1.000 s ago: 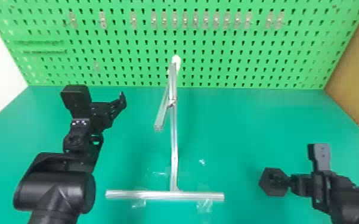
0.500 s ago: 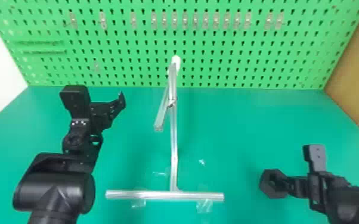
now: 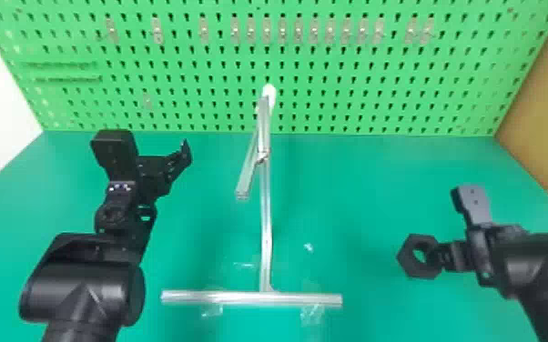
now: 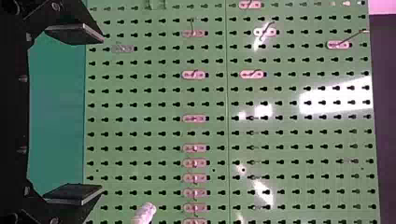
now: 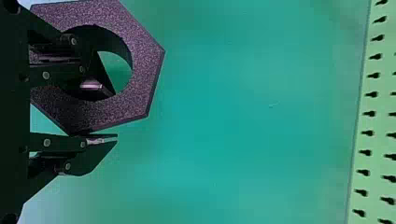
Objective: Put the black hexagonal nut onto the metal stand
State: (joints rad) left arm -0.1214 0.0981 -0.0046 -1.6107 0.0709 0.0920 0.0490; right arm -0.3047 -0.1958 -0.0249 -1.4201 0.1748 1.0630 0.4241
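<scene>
1. Pinching the black hexagonal nut [image 3: 406,257] by its wall, the right gripper [image 5: 112,115] holds it near and to the right of the metal stand [image 3: 266,227], one finger [image 5: 99,87] set in the hole, the other [image 5: 95,151] against the outside.
2. Next, it appears, comes a carry left to the slanting bar [image 3: 247,175], whose end seems to point near and left; the nut should travel high enough to spare the crossbar [image 3: 223,298].
3. Squaring the hole to that end before any push would guard against a snag.
4. With a finger taking up part of the hole, the bar should enter the free part, and the grip loosen only once the nut hangs securely.
5. Left of the stand, the left gripper [image 4: 100,114] is parked, released and empty.
</scene>
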